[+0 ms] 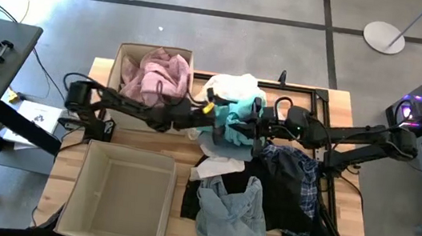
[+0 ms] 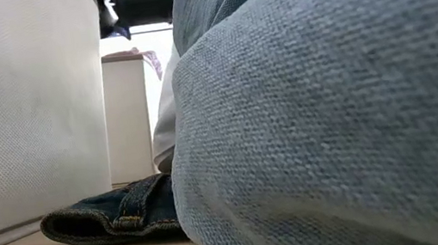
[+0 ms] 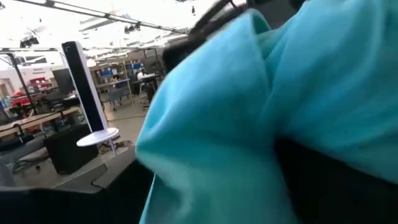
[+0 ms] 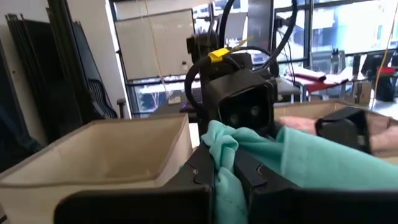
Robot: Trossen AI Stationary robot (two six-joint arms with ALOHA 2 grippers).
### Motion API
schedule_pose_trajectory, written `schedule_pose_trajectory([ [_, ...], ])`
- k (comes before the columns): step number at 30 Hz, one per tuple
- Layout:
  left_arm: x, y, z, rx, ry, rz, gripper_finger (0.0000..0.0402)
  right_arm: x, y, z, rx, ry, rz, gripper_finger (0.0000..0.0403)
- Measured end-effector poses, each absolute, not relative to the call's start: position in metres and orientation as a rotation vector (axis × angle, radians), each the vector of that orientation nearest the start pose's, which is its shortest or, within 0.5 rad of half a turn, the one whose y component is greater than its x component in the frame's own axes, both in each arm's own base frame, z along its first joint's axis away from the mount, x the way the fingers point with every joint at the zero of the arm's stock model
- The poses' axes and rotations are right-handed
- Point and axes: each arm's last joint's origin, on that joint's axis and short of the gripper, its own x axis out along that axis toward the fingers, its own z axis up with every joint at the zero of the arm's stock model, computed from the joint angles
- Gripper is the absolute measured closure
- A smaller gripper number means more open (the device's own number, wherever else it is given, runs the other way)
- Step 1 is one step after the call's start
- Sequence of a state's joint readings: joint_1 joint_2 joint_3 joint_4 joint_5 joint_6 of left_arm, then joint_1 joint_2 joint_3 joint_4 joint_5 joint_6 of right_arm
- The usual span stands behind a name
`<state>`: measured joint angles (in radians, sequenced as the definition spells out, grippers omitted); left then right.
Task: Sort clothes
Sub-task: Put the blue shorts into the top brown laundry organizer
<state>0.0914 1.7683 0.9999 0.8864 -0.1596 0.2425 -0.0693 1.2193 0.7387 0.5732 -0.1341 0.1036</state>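
High view: both grippers meet mid-table over the clothes pile; left gripper (image 1: 219,117) and right gripper (image 1: 252,125) are both at the turquoise garment (image 1: 236,121), which sits between them above the heap. Finger gaps can't be read from up here. Around it: white garment (image 1: 231,86) just behind, pink garment (image 1: 156,76) inside the far bin (image 1: 126,51), near bin (image 1: 153,208) showing only bare fabric floor, pale blue denim (image 1: 231,216) at the table's front edge, navy-white plaid (image 1: 304,195) and black cloth (image 1: 283,187) under the right arm. Low view: pale blue denim (image 2: 339,113) fills most of the picture and blocks the pile; a dark denim waistband (image 2: 112,218) lies on the wood beside it, near bin wall (image 2: 17,109) on one side, far bin (image 2: 126,110) beyond; no gripper tips visible. Left wrist view: turquoise garment (image 3: 267,118) pressed right up against the lens, own fingers hidden, so can't tell how wide they stand or if they touch cloth. Right wrist view: right gripper (image 4: 225,174) fingers are clamped tight on a fold of the turquoise garment (image 4: 298,162); the left gripper (image 4: 245,109) faces it just behind the cloth, near bin (image 4: 106,152) beside.
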Motion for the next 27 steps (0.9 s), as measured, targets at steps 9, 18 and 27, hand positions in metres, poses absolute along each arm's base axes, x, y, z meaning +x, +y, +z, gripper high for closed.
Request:
schedule_pose_trajectory([
  [9,0.411,0.037,0.235,0.271,-0.092,0.081,0.0125,0.270,-0.014,0.297,0.089,-0.061,0.084,0.0398],
  [18,0.413,0.019,0.227,0.395,-0.001,0.078,0.0381,0.270,-0.015,0.290,0.106,0.021,0.036,0.0387],
  [27,0.386,-0.009,0.251,0.566,0.163,0.326,0.0395,0.261,-0.027,0.295,0.163,0.035,-0.034,0.0241],
])
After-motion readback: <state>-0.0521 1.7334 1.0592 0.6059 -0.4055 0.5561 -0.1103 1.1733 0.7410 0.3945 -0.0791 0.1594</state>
